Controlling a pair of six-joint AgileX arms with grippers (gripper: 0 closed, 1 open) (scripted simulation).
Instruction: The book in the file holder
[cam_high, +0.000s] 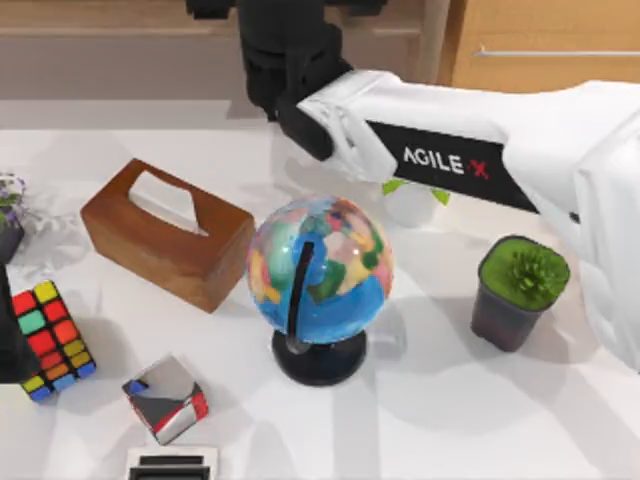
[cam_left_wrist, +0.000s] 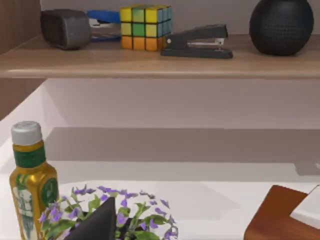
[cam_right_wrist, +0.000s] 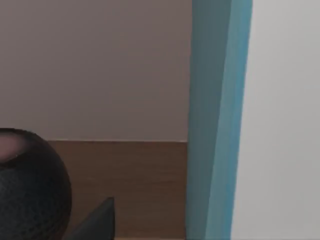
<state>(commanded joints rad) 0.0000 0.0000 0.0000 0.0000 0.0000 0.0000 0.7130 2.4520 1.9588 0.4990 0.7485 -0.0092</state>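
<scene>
The book (cam_right_wrist: 215, 120) stands upright very close to the right wrist camera, as a tall teal strip with a pale whitish surface (cam_right_wrist: 285, 120) beside it. Beyond it are a wooden shelf board and a black mesh speaker (cam_right_wrist: 25, 185). In the top view my right arm reaches across the table from the right, and its dark gripper (cam_high: 275, 60) is over the shelf at the back. The arm hides the book there. My left gripper (cam_high: 8, 340) is parked at the table's left edge. The file holder is out of view.
A wooden tissue box (cam_high: 165, 232), a globe (cam_high: 320, 275), a green potted plant (cam_high: 520, 290), a Rubik's cube (cam_high: 50, 340) and a mirrored cube (cam_high: 165, 397) crowd the table. The shelf (cam_left_wrist: 150, 62) carries a stapler (cam_left_wrist: 197, 42). A bottle (cam_left_wrist: 31, 185) and purple flowers (cam_left_wrist: 125, 215) stand at the left.
</scene>
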